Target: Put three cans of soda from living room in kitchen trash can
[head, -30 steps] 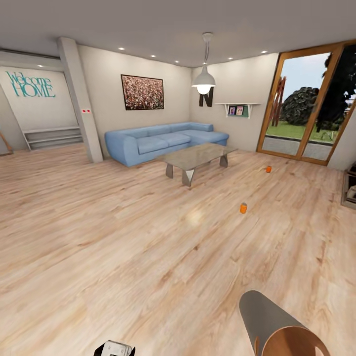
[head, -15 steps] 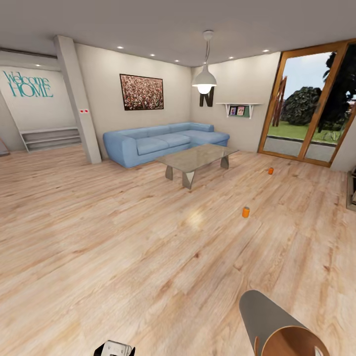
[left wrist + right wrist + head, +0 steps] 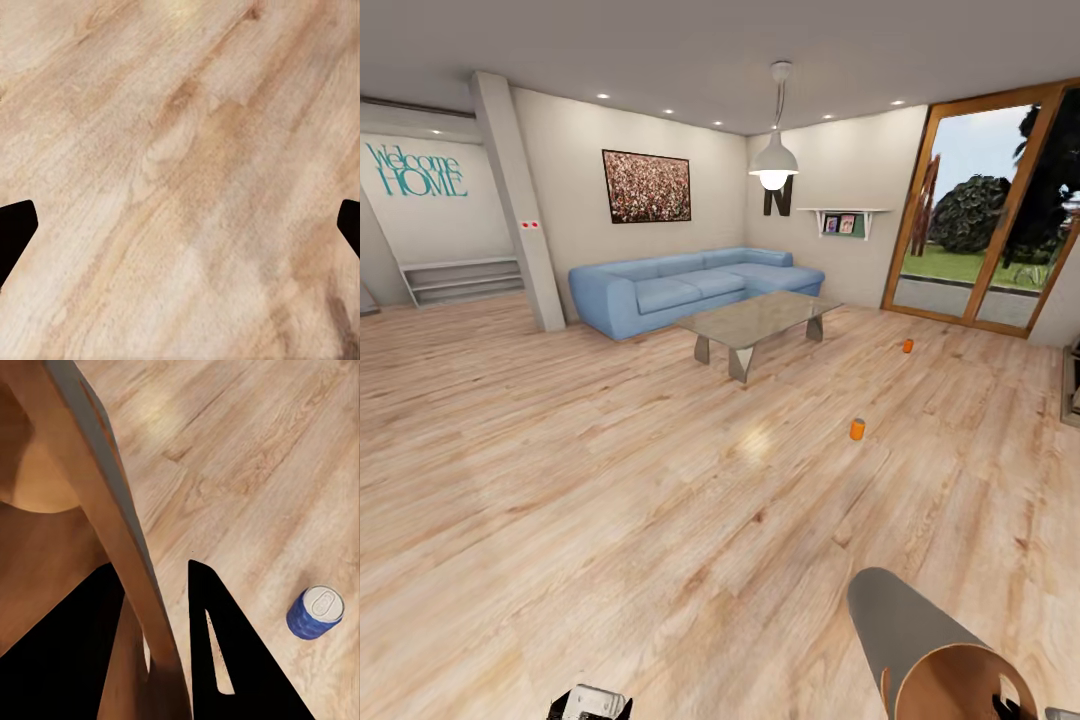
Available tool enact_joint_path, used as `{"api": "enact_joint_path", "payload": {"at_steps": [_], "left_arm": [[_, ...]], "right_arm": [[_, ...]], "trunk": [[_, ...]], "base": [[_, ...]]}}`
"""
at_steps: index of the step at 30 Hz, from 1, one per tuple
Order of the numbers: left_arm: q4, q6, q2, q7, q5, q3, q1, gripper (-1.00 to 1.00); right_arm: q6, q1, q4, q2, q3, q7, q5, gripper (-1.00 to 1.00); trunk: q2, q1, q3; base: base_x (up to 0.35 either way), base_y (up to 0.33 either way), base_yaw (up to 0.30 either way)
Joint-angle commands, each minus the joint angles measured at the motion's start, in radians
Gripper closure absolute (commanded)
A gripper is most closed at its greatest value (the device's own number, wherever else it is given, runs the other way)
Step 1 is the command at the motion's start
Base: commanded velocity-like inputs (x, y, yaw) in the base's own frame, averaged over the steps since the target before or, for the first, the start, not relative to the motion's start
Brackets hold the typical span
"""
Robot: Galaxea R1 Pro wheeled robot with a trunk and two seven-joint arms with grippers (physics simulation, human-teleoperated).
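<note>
Tash can (image 3: pixel 920 650), tilted with nothing visible inside, has its wall pinched by the right gripper (image 3: pixel 161 652); left gripper (image 3: pixel 180 225) spread wide.

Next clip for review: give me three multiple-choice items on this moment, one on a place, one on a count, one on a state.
1. Where does the nearer orange can stand?
A. on the coffee table
B. on the wood floor
C. on the sofa

2. How many orange cans show in the head view?
A. one
B. two
C. four

3. What is the right gripper doing?
A. clamped on the bin's wall
B. hanging open, unladen
C. holding a can

Answers: 1 B, it stands on bare planks right of the coffee table. 2 B, a second can stands near the glass doors. 3 A, its fingers straddle the trash can wall.
</note>
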Motion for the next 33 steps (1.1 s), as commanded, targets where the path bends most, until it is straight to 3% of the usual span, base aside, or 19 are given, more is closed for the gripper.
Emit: {"api": "enact_joint_path", "payload": {"at_steps": [1,6,12,15,33], "left_arm": [[-0.003,0.001,0.000,0.000,0.000,0.000,-0.001,-1.00],[0.010,0.004,-0.004,0.001,-0.004,0.000,-0.080,-1.00],[0.022,0.010,-0.004,-0.002,-0.001,0.000,-0.132,-1.00],[0.057,0.035,0.001,-0.002,0.001,0.000,-0.190,-1.00],[0.216,-0.007,-0.005,0.011,-0.001,0.000,-0.206,-1.00]], "right_arm": [[0.004,0.000,-0.008,0.000,-0.008,0.008,-0.010,1.00],[0.008,-0.009,-0.033,0.000,-0.002,0.017,-0.003,1.00],[0.008,-0.015,-0.042,-0.001,-0.001,0.016,-0.002,1.00],[0.014,-0.022,-0.083,0.004,0.000,0.017,0.002,1.00],[0.014,-0.022,-0.099,-0.025,-0.014,0.017,-0.010,1.00]], "trunk": [[0.000,0.000,0.000],[0.000,0.000,0.000],[0.000,0.000,0.000],[0.000,0.000,0.000],[0.000,0.000,0.000]], "base": [[0.043,0.000,0.000],[0.028,0.000,0.000],[0.005,0.000,0.000],[0.001,0.000,0.000],[0.000,0.000,0.000]]}}
